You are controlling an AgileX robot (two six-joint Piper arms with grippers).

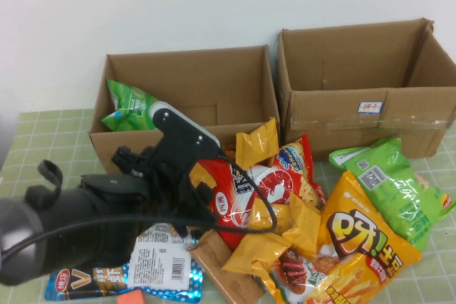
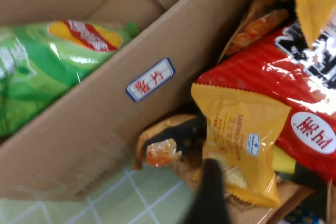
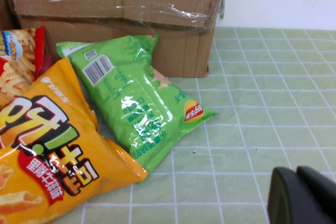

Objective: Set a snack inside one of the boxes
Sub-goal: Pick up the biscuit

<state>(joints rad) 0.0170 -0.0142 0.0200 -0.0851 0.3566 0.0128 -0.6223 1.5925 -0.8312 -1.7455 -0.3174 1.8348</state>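
Yellow foil sits between the dark fingers of my left pincer point(image 2: 202, 150): a small yellow snack packet point(image 2: 242, 148), not gripped, just in front of the left cardboard box point(image 1: 187, 97) among the heap of bags on the surface point(image 1: 43, 133). A green chip bag point(image 1: 127, 108) already lies inside that box. My right pincer point(image 3: 302, 195) hovers well up beside another green bag point(image 3: 139, 98); its opening I cannot tell.
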